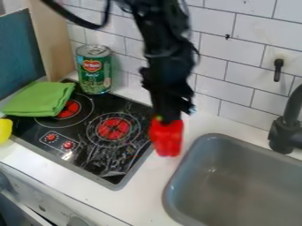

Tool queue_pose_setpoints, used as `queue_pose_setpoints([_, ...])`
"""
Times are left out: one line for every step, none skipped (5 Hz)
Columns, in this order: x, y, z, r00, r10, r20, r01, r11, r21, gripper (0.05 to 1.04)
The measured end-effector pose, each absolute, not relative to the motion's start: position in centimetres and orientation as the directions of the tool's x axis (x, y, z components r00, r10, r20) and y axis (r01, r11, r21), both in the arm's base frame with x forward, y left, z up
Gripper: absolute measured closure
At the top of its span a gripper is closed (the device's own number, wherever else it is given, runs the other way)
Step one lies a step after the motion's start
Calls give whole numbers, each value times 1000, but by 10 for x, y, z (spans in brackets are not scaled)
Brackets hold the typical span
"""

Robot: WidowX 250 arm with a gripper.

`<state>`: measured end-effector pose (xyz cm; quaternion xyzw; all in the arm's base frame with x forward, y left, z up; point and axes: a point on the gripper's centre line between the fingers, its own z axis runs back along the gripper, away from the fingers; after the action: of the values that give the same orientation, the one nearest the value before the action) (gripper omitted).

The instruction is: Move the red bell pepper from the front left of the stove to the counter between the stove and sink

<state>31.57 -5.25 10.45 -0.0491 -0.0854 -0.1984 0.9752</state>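
Red obj. (167,142) hangs right under pincer (167,120), which pinches it, btwn stove (94,155) & sink (169,196).

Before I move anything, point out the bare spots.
Bare: the counter between the cooktop's near corner and the sink, plus the visible basin floor. Crowded: the cooktop's back left, by the green cloth and can, and its right edge, near the red object below the claw.
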Motion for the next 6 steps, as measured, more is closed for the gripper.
queue_pose_setpoints([340,-65,95,893,-411,183,427,902,-59,979])
queue_pose_setpoints([348,-60,92,906,-401,136,405,914,2,979])
queue_pose_setpoints([341,-50,89,923,-369,110,366,929,47,979])
queue_pose_setpoints([322,-42,85,933,-357,55,354,934,52,981])
queue_pose_setpoints([310,-29,85,945,-326,36,325,945,45,986])
queue_pose_setpoints([310,-30,84,941,-338,35,336,941,39,986])
